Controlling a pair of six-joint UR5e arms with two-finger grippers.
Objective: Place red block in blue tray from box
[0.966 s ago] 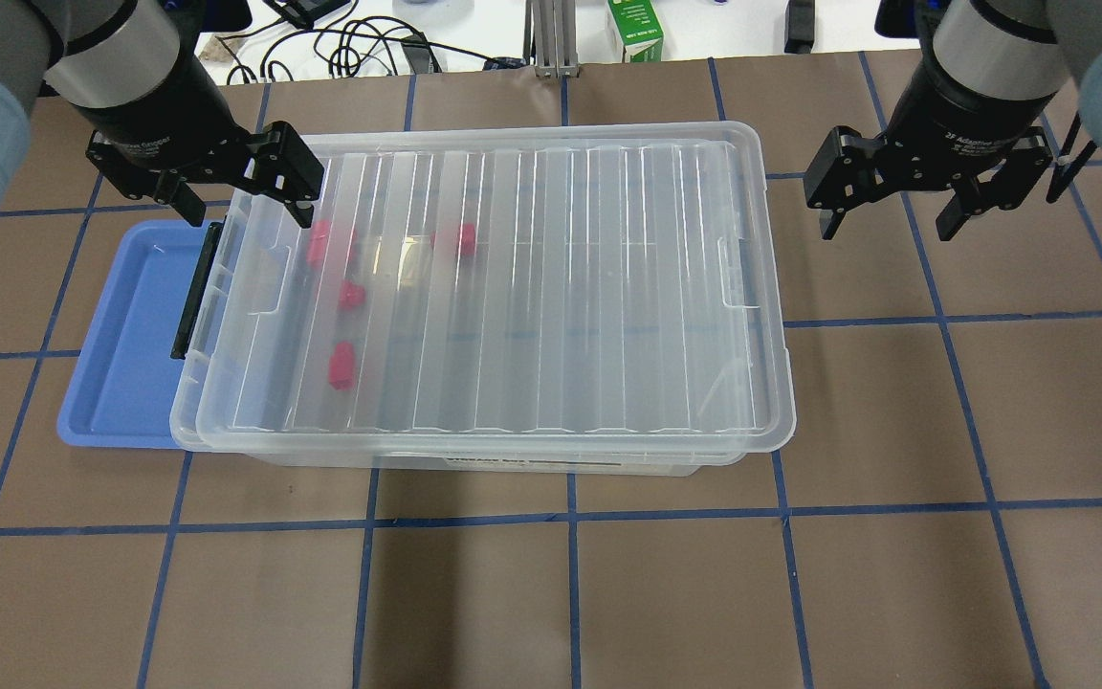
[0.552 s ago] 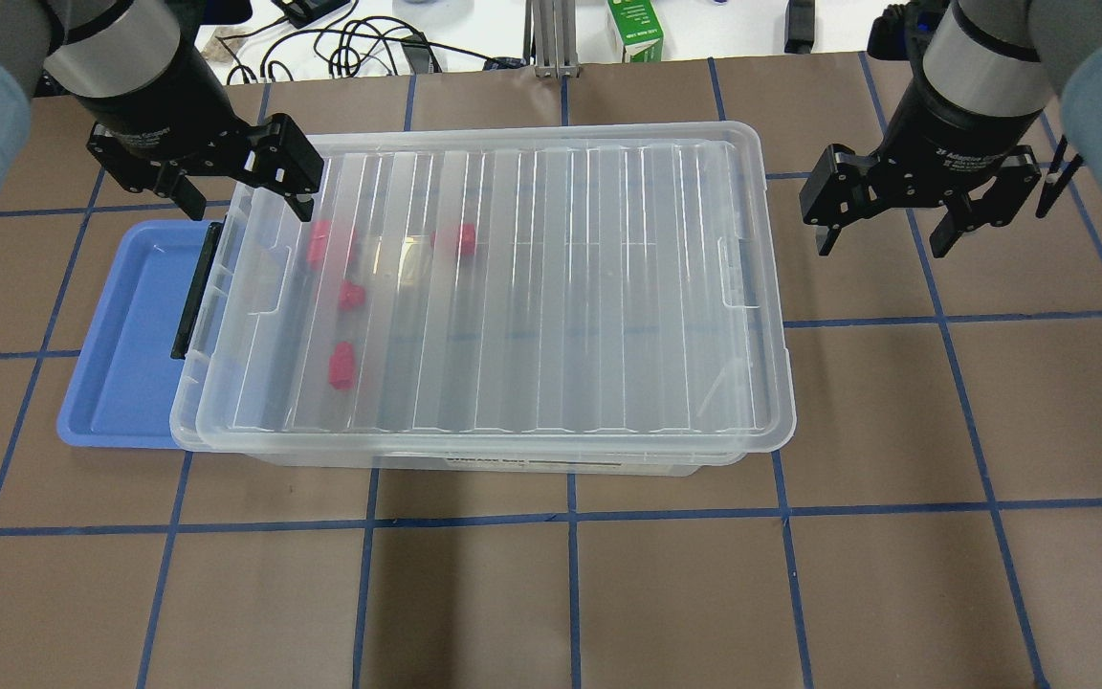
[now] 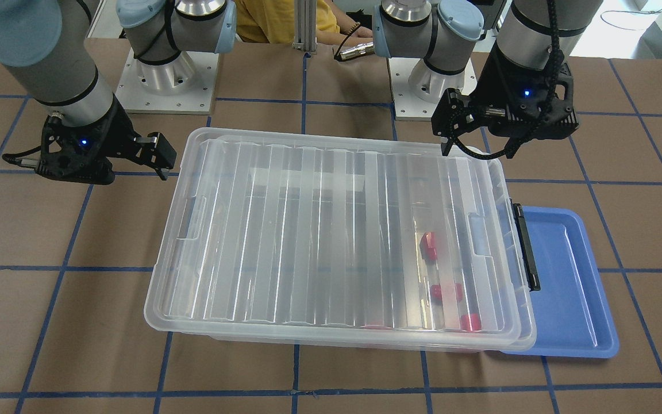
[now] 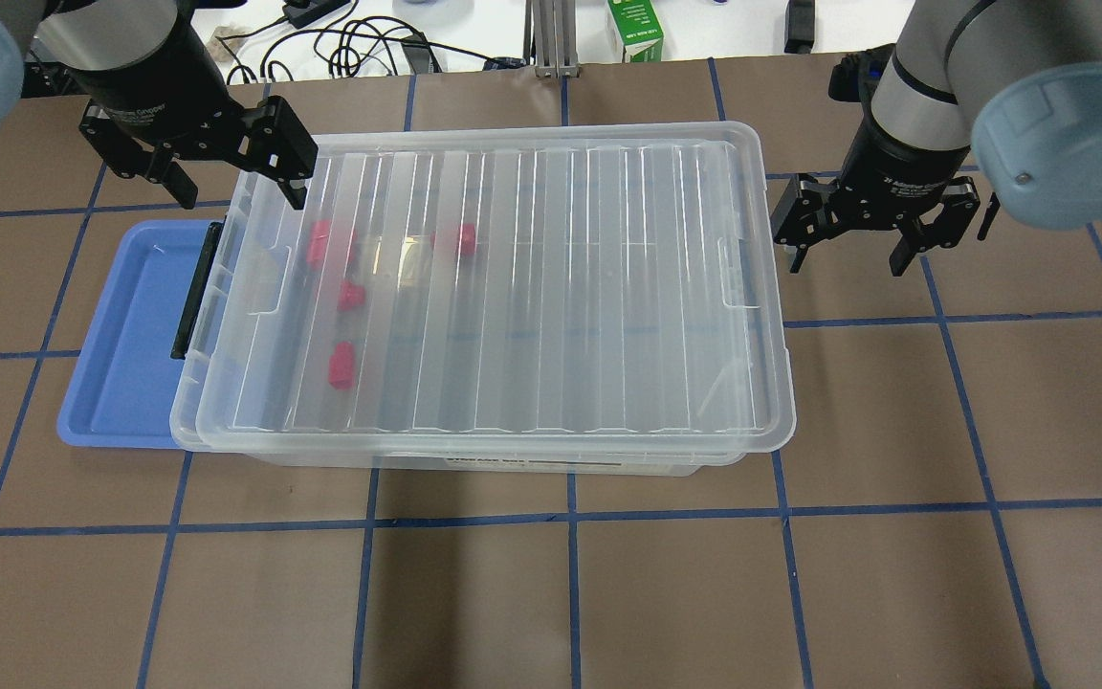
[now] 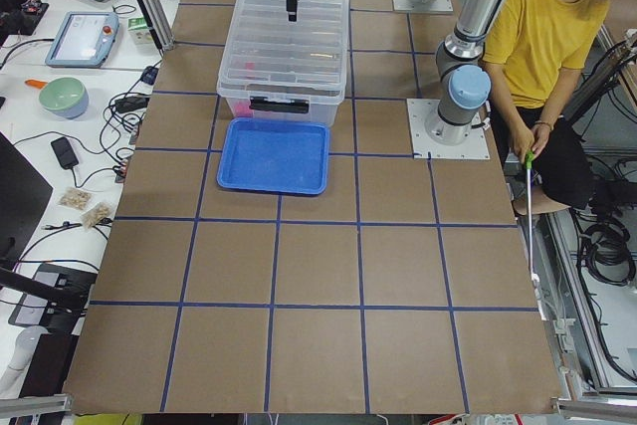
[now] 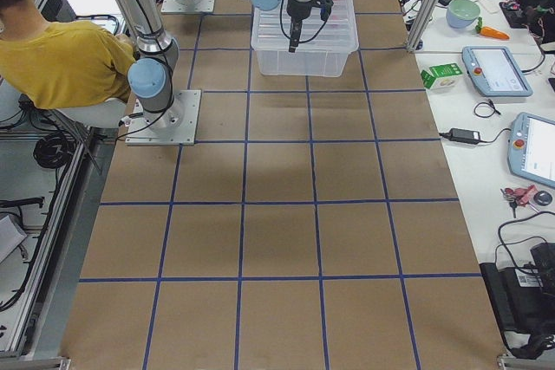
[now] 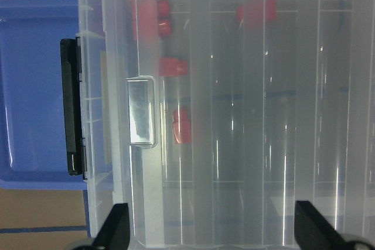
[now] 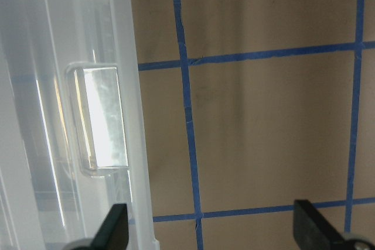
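- left gripper [image 4: 242,191] hangs wide open over the latch-end corner of the box [image 4: 769,426], right gripper [image 4: 846,260] open too, just off the opposite end.
- red blocks sit inside under the shut lid [image 4: 551,287], near the black latch [image 4: 192,292].
- blue tray [image 4: 121,335] is tucked against that end, so probably a short carry once the lid's off.

Off-task stuff, fwiw: a brown table [image 4: 895,593] gridded with blue tape lines [image 4: 570,517], a green carton [image 4: 635,31] and tangled black cables [image 4: 360,43] along its far edge, a yellow-shirted person [image 5: 552,32] at the table's side, and a green bowl [image 5: 62,97] on the side bench.
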